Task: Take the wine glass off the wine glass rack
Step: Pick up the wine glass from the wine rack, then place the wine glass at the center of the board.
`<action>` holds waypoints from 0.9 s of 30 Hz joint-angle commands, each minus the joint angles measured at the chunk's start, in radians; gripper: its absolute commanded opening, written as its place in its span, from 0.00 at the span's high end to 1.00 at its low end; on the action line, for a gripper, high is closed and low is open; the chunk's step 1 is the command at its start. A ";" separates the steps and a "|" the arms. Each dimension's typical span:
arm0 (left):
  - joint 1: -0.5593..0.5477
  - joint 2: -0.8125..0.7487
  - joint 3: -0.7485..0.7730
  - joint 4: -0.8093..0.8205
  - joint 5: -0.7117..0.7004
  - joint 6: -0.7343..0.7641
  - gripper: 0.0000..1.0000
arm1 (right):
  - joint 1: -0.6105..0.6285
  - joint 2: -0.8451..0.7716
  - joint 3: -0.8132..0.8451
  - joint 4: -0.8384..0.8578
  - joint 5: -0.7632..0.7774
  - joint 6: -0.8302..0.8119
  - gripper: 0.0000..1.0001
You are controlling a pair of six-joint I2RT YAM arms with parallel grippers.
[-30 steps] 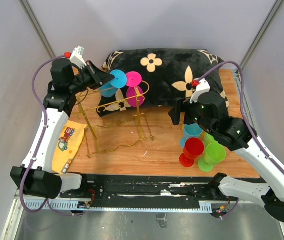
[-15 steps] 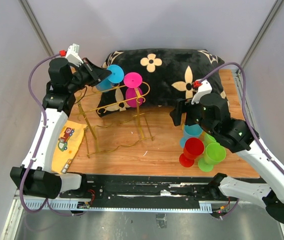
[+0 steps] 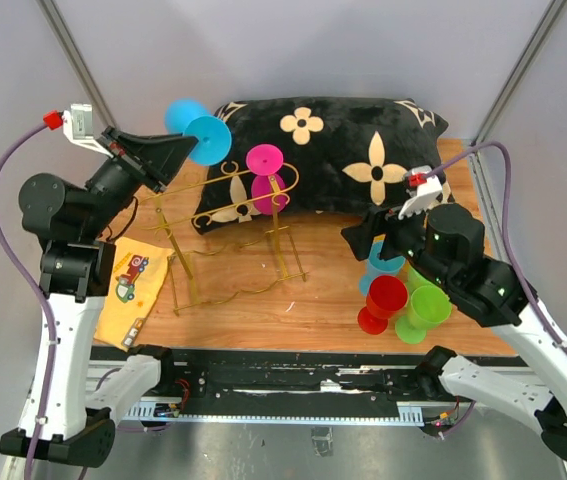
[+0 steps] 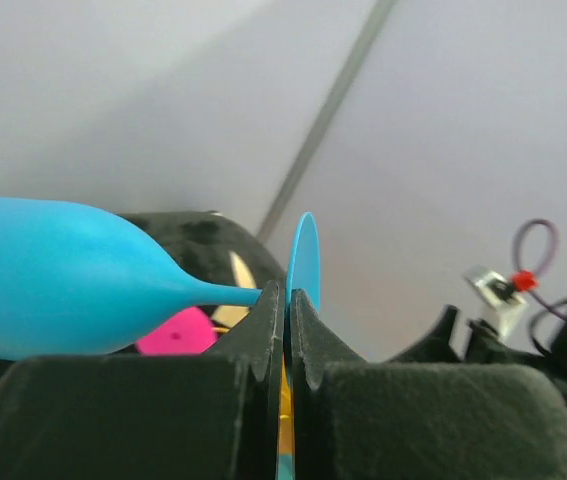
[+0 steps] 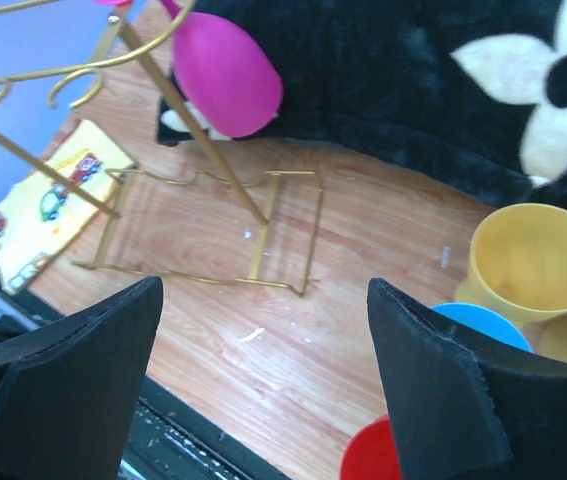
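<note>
my left gripper [image 3: 185,143] clamps the blue wine glass [image 3: 208,140] by its stem, clear above the left end of the wine glass rack [image 3: 225,208]; a pink glass [image 3: 266,175] hangs on it; my right gripper [image 5: 263,288] gapes empty to the rack's right

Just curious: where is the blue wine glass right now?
The blue wine glass is upper left in the overhead view, clamped in the left gripper, above and left of the gold rack.
</note>
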 commanded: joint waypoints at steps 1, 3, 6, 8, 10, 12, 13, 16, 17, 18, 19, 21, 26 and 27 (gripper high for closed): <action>0.007 -0.022 -0.020 0.128 0.263 -0.129 1.00 | 0.018 -0.093 -0.091 0.157 -0.121 0.038 0.16; 0.006 -0.030 -0.014 0.142 0.351 -0.189 0.99 | 0.018 -0.139 -0.126 0.200 -0.147 0.051 0.16; -0.009 -0.049 -0.021 0.171 0.445 -0.261 0.99 | 0.018 -0.201 -0.171 0.233 -0.165 0.074 0.16; -0.035 -0.071 -0.033 0.195 0.471 -0.286 0.99 | 0.018 -0.236 -0.192 0.249 -0.168 0.096 0.16; -0.080 -0.077 -0.037 0.210 0.490 -0.302 0.99 | 0.018 -0.267 -0.220 0.272 -0.169 0.118 0.16; -0.142 -0.068 -0.031 0.217 0.504 -0.304 1.00 | 0.017 -0.292 -0.236 0.291 -0.171 0.135 0.16; -0.175 -0.061 -0.028 0.218 0.503 -0.297 1.00 | 0.017 -0.300 -0.241 0.298 -0.173 0.139 0.16; -0.289 -0.024 -0.016 0.189 0.489 -0.258 1.00 | 0.018 -0.315 -0.239 0.295 -0.164 0.143 0.17; -0.335 -0.009 -0.008 0.160 0.473 -0.235 0.99 | 0.018 -0.318 -0.234 0.287 -0.156 0.142 0.17; -0.377 0.004 0.004 0.121 0.450 -0.197 0.99 | 0.017 -0.322 -0.227 0.270 -0.142 0.142 0.17; -0.422 0.014 0.018 0.076 0.423 -0.158 0.99 | 0.017 -0.324 -0.218 0.251 -0.123 0.141 0.17; -0.490 0.026 0.031 0.030 0.382 -0.107 0.99 | 0.018 -0.334 -0.204 0.210 -0.081 0.133 0.17; -0.589 0.025 -0.028 0.016 0.357 -0.078 1.00 | 0.018 -0.389 -0.211 0.163 0.023 0.124 0.17; -0.610 0.019 -0.046 -0.004 0.338 -0.062 1.00 | 0.018 -0.405 -0.216 0.160 0.037 0.127 0.17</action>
